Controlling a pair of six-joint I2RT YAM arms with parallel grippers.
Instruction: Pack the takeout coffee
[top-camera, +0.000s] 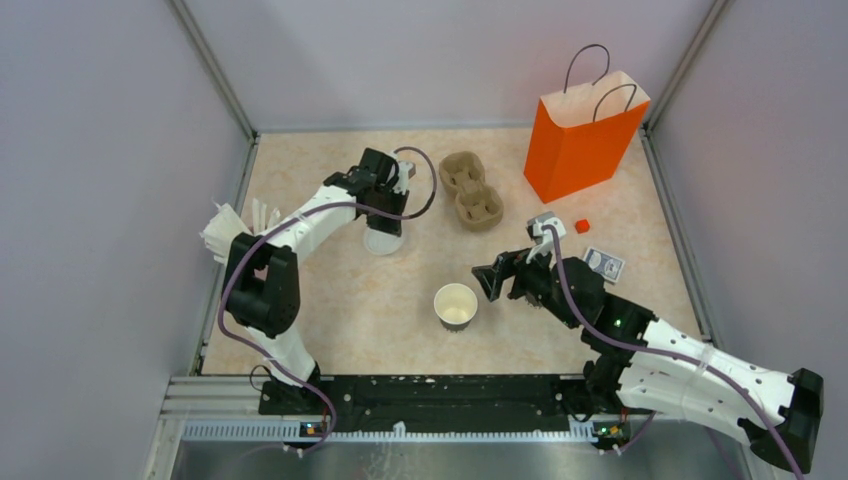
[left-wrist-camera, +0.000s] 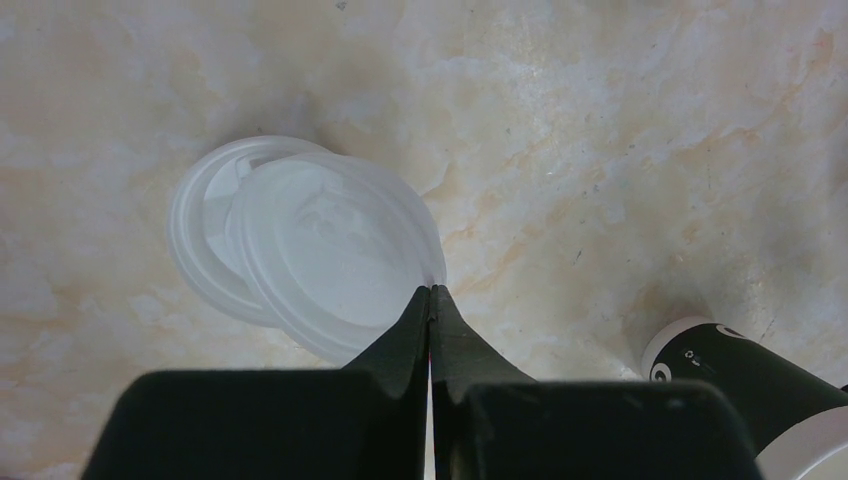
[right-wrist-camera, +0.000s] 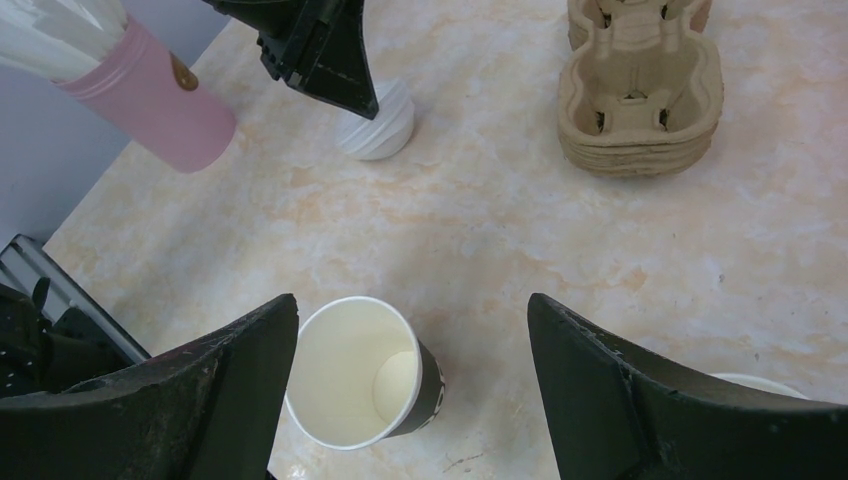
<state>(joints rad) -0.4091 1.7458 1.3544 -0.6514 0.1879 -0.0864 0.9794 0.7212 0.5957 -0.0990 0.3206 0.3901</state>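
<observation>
- Cup (top-camera: 456, 305) stands upright on the table (top-camera: 350, 310), mouth open and bare. Inside looks empty in the right wrist view. With no cover on, I judge it is not ready to pack.
- Right gripper (right-wrist-camera: 412, 305) sits just right of the cup, fingers spread wide. The cup shows low between them, and neither finger touches it. Likely posted there to steady or seize the cup once it is capped.
- Top lid (left-wrist-camera: 340, 255) lies far-left of the cup, skewed off the lid stack (right-wrist-camera: 378, 125) beneath it.
- Left gripper (left-wrist-camera: 430, 292) has its fingers pressed together, tips above the lids, not touching them. It holds nothing; the top lid lies loose below the fingers.
- Path from the lids to the cup is bare table in the overhead view. The right gripper's wide fingers crowd the cup's right side and could hamper a lid coming down.
- Pulp tray (top-camera: 470, 188) sits beyond the cup, well apart.
- Orange bag (top-camera: 585, 135) stands upright far-right of the cup, mouth open and handles raised. The handles may snag a loaded hand.
- Pink holder (right-wrist-camera: 150, 95) of white sticks stands well left of the cup.
- Small red piece (top-camera: 582, 226) and printed card (top-camera: 604, 264) lie right of the cup, past the right gripper.
</observation>
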